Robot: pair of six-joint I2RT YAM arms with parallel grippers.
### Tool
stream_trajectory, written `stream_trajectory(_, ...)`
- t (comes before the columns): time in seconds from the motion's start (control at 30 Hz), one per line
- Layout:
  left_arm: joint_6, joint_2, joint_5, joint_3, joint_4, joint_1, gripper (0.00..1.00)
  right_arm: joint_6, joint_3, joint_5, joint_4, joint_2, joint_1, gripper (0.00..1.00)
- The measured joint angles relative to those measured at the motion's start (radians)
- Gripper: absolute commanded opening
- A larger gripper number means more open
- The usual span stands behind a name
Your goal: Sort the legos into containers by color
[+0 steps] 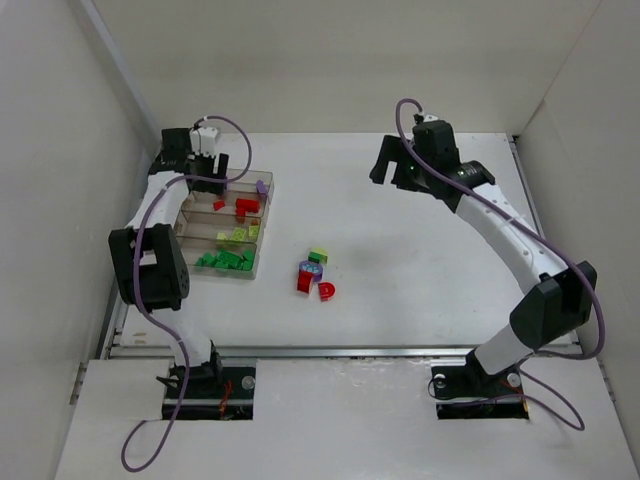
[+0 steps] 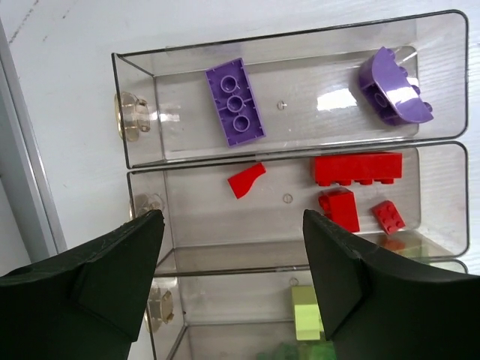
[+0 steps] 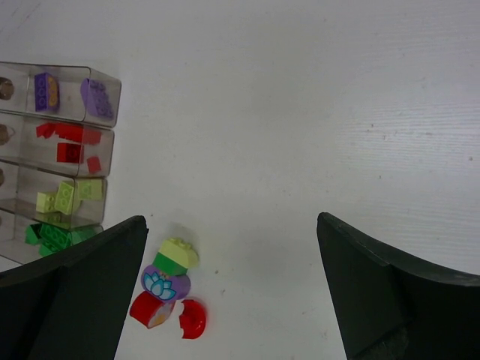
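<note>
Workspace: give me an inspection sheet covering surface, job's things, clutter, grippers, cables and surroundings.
Surface: white table, no spills seen.
Job's things: box holds legos in separate rows: purple, red, yellow-green, green; a few loose legos clustered mid-table.
Clutter: nothing seen.
Grippers: left gripper open, empty, over the box; right gripper open, empty, over bare table.
Cables: purple cables loop clear of the legos.
Surroundings: white walls on three sides.

A white table (image 1: pixel 430 270) carries a clear four-row box (image 1: pixel 257 264) on its left side, and nearby, a small cluster of loose bricks (image 1: pixel 314 276).
</note>
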Motion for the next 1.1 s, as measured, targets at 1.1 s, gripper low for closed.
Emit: stream_trajectory(1.1,0.163,-0.629,0.008,-0.32,-0.279,-0.425,0.7,-0.024,-0.346,0.076,0.008,-0.264,0.117,1.0)
